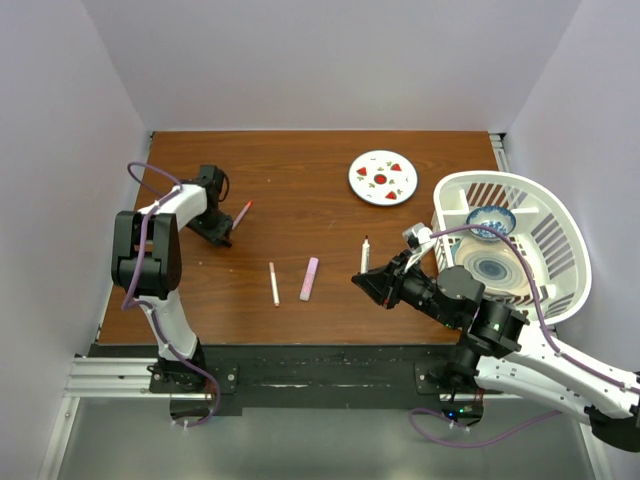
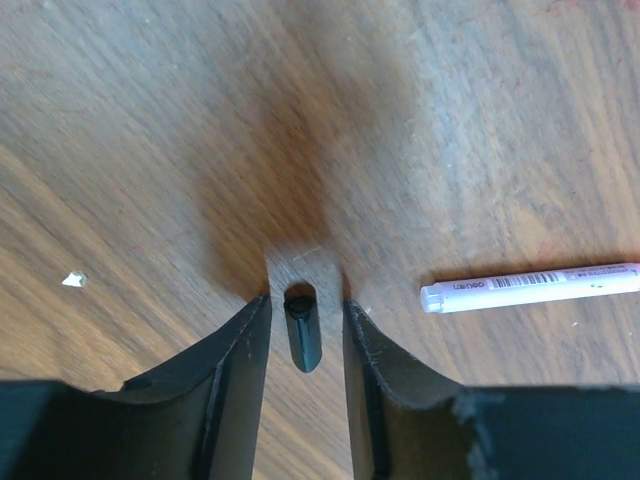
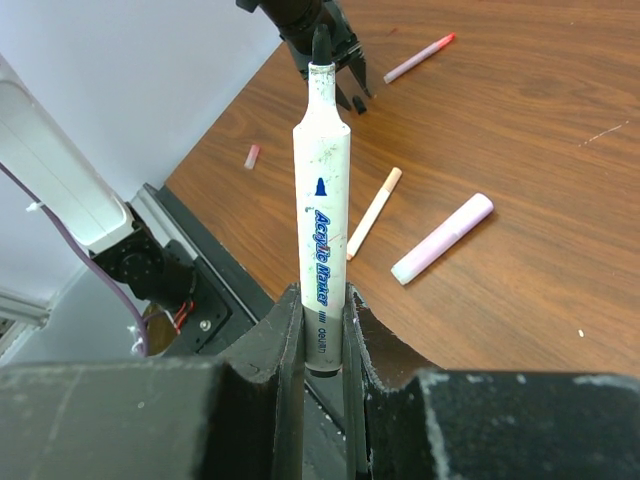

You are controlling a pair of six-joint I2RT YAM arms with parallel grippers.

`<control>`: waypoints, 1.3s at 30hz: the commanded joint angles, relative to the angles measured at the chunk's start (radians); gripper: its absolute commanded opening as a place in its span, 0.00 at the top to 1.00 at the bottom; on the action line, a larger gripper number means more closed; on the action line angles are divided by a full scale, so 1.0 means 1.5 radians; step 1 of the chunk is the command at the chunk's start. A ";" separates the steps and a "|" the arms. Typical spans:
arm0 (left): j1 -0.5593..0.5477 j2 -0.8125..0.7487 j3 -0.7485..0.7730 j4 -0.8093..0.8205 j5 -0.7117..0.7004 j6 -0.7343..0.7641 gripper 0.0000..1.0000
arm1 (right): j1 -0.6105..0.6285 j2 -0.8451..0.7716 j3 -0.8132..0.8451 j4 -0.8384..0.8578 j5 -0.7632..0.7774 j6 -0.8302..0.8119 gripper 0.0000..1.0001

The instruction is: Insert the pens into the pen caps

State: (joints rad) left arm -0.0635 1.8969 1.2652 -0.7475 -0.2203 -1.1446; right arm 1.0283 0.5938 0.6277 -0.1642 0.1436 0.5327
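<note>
Here, the right gripper (image 3: 322,300) is clamped on the lower barrel of a white marker (image 3: 322,200). In the top view the marker's long axis runs roughly 6 to 12 o'clock, dark bare tip at 12.

The left gripper (image 1: 220,232) lies well apart from it, between 9 and 10 o'clock. Its jaws stand a little apart, with a small dark cap (image 2: 303,340) between them. A strip of wood shows on each side of the cap, so it does not look pinched.

By my judgement the coming move turns on this. The tip must swing from 12 toward 10 o'clock to line up with the cap.

Between the arms lie a pale pink marker (image 1: 310,278) and a thin white stick (image 1: 274,284), at 9 o'clock of the right gripper. A red-ended pen (image 1: 241,215) lies just beside the left gripper, at 2 o'clock.
</note>
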 commanded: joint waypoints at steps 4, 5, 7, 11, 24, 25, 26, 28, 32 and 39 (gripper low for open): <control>-0.013 0.024 -0.027 -0.071 0.049 -0.040 0.67 | 0.002 -0.019 0.001 0.014 0.026 -0.021 1.00; -0.015 0.025 -0.021 -0.074 0.043 -0.043 0.67 | 0.001 -0.025 0.001 0.012 0.026 -0.021 1.00; -0.018 0.031 -0.016 -0.092 0.026 -0.045 0.68 | 0.001 -0.028 0.001 0.012 0.028 -0.021 1.00; -0.020 0.040 -0.024 -0.073 0.041 -0.037 0.78 | 0.002 -0.033 0.005 0.007 0.032 -0.022 1.00; -0.184 -0.250 -0.075 0.044 0.061 0.130 1.00 | 0.001 0.011 0.042 0.014 -0.126 -0.001 1.00; -0.199 -0.276 -0.113 0.111 0.087 0.146 1.00 | 0.001 0.019 0.027 0.032 -0.166 0.011 1.00; -0.223 -0.334 -0.138 0.157 0.160 0.171 1.00 | 0.001 0.026 0.016 0.068 -0.181 0.021 1.00; -0.259 -0.438 -0.237 0.337 0.244 0.183 1.00 | 0.003 0.037 -0.015 0.106 -0.223 0.057 1.00; -0.289 -0.578 -0.378 0.609 0.388 0.110 1.00 | 0.004 0.070 -0.071 0.229 -0.248 0.101 1.00; -0.327 -0.694 -0.446 0.744 0.408 0.068 1.00 | 0.003 0.171 -0.071 0.300 -0.246 0.081 1.00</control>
State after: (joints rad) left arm -0.5327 0.9260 0.6498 0.1112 0.3168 -0.9894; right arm 1.0275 0.7887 0.4988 0.1230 -0.1844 0.6449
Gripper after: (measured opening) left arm 0.059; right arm 0.166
